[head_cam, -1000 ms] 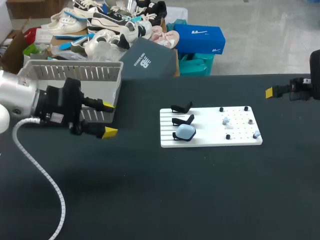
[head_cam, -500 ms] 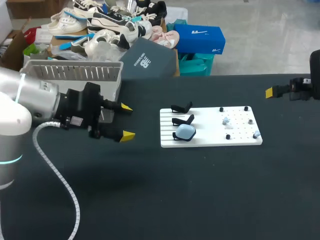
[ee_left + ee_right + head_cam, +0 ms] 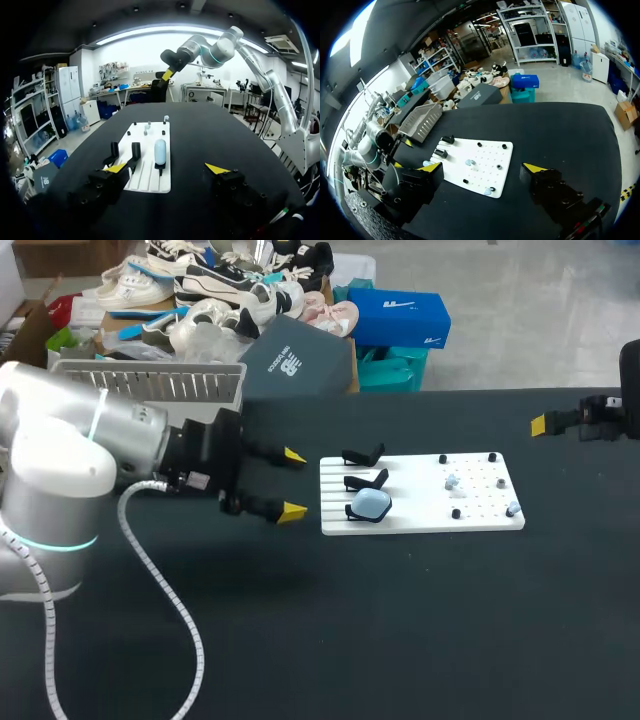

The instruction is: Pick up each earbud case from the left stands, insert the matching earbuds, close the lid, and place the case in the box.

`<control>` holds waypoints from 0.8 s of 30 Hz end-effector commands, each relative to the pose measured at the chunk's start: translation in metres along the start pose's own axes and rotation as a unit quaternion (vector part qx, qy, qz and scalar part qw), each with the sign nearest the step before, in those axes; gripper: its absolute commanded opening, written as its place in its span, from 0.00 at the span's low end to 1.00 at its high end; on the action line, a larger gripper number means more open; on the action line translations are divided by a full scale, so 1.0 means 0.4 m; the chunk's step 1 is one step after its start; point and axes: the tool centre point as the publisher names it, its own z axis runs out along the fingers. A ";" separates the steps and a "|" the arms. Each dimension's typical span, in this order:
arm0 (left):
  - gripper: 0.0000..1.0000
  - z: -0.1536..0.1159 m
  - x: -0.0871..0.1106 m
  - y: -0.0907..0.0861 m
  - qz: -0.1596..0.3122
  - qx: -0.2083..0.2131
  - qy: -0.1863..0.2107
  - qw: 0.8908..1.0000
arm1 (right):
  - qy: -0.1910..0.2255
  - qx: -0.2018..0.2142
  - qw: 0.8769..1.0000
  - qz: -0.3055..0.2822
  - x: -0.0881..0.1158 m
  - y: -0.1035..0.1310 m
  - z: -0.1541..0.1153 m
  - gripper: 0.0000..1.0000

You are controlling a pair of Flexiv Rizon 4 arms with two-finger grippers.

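No text, number or sign can be read on the tabletop [image 3: 400,640] or the white board [image 3: 420,520]. A pale label [image 3: 196,481] on the left arm [image 3: 60,460] is too small to read.

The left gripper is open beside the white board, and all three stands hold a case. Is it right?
No. The head view shows only one case, light blue; the other two stands are empty. The left gripper is open beside the white board.
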 end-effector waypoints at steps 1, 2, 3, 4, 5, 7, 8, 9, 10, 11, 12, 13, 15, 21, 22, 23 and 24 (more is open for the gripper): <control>1.00 0.042 0.003 0.025 -0.002 0.005 0.008 1.000 | 0.000 0.000 1.000 0.000 0.000 0.000 0.000 1.00; 1.00 0.048 0.005 0.028 -0.002 0.006 0.009 1.000 | 0.000 0.000 1.000 0.000 0.000 0.000 0.000 1.00; 1.00 0.055 0.007 0.031 -0.003 0.006 0.010 1.000 | 0.000 0.000 1.000 0.000 0.000 0.000 0.000 1.00; 1.00 0.061 0.010 0.034 -0.004 0.009 0.011 1.000 | 0.000 0.000 1.000 0.000 0.000 0.000 0.000 1.00; 1.00 0.066 0.012 0.037 -0.004 0.012 0.011 1.000 | 0.000 0.000 1.000 0.000 0.000 0.000 0.000 1.00; 1.00 0.077 0.017 0.045 -0.007 0.015 0.014 1.000 | 0.000 0.000 1.000 0.000 0.000 0.000 0.000 1.00; 1.00 0.081 0.019 0.046 -0.008 0.016 0.015 1.000 | 0.000 0.000 1.000 0.000 0.000 0.000 0.000 1.00; 1.00 0.085 0.020 0.048 -0.008 0.018 0.015 1.000 | 0.000 0.000 1.000 0.000 0.000 0.000 0.000 1.00; 1.00 0.090 0.021 0.048 -0.009 0.019 0.015 1.000 | 0.000 0.000 1.000 0.000 0.000 0.000 0.000 1.00; 1.00 0.094 0.020 0.046 -0.010 0.025 0.015 1.000 | 0.000 0.000 1.000 0.000 0.000 0.000 0.000 1.00; 1.00 0.097 0.019 0.043 -0.009 0.028 0.015 0.999 | 0.000 0.000 1.000 0.000 0.000 0.000 0.000 1.00; 1.00 0.101 0.018 0.039 -0.009 0.032 0.014 0.999 | 0.000 0.000 1.000 0.000 0.000 0.000 0.000 1.00; 1.00 0.109 0.015 0.035 -0.007 0.034 0.015 0.999 | 0.000 0.000 1.000 0.000 0.000 0.000 0.000 1.00; 1.00 0.135 0.010 0.035 -0.010 0.041 0.013 0.999 | 0.000 0.000 1.000 0.000 0.000 0.000 0.000 1.00; 1.00 0.140 0.010 0.034 -0.011 0.042 0.012 0.999 | 0.000 0.000 1.000 0.000 0.000 0.000 0.000 1.00; 1.00 0.144 0.010 0.033 -0.012 0.045 0.013 0.999 | 0.000 0.000 1.000 0.000 0.000 0.000 0.000 1.00; 1.00 0.147 0.010 0.033 -0.013 0.047 0.012 0.999 | 0.000 0.000 1.000 0.000 0.000 0.000 0.000 1.00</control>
